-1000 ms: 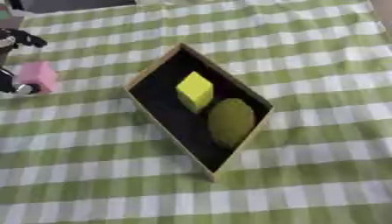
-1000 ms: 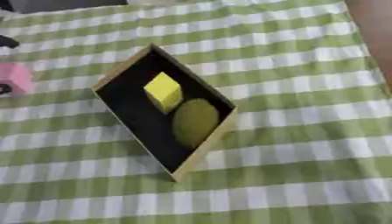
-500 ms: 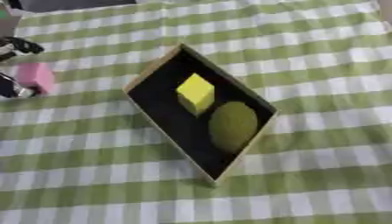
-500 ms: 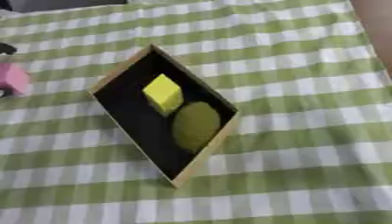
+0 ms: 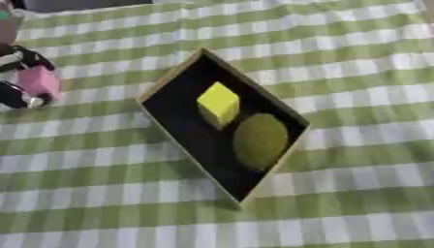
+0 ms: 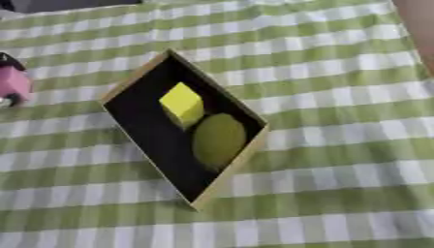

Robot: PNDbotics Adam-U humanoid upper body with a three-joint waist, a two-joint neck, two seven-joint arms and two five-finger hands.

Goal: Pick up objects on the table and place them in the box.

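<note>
Meanwhile the left hand (image 5: 19, 77) had its fingers curled round a pink object (image 5: 40, 81) at the left edge of the checked tablecloth (image 5: 356, 63), well apart from the box (image 5: 169, 85), which held a yellow cube (image 5: 218, 102) and a green rounded object (image 5: 259, 140).

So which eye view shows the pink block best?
The left eye view: the pink block shows whole, with the left hand curled round it. In the right eye view it sits cut off at the left edge.
</note>
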